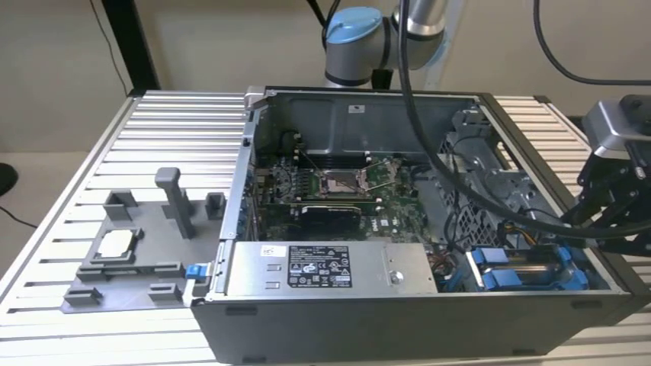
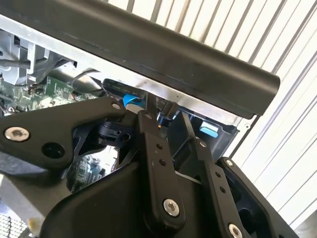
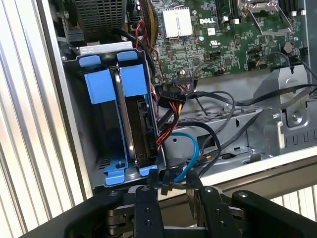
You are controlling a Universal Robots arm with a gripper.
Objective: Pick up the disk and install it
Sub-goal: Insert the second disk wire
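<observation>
The disk [image 3: 132,82] stands on edge in the drive bay [image 3: 84,62] of the open computer case, in the slot nearer the motherboard, with its blue carrier end showing. In the exterior view the disk [image 1: 501,276] is at the case's front right corner. My gripper [image 3: 173,191] hangs just outside the case wall beside that bay, open, with nothing between its black fingers [image 3: 147,198]. The second wrist view shows the gripper [image 2: 166,121] pointing at the case rim, with a blue carrier tab [image 2: 131,101] just beyond a fingertip. The exterior view places the gripper [image 1: 602,221] at the case's right.
Black, red and blue cables [image 3: 190,144] cross between the bay and the motherboard [image 1: 336,191]. A grey power-supply box [image 1: 331,268] lies along the case front. On the exterior view's left, a grey fixture [image 1: 142,263] holds a small silver chip [image 1: 115,244] on the slatted table [image 1: 61,229].
</observation>
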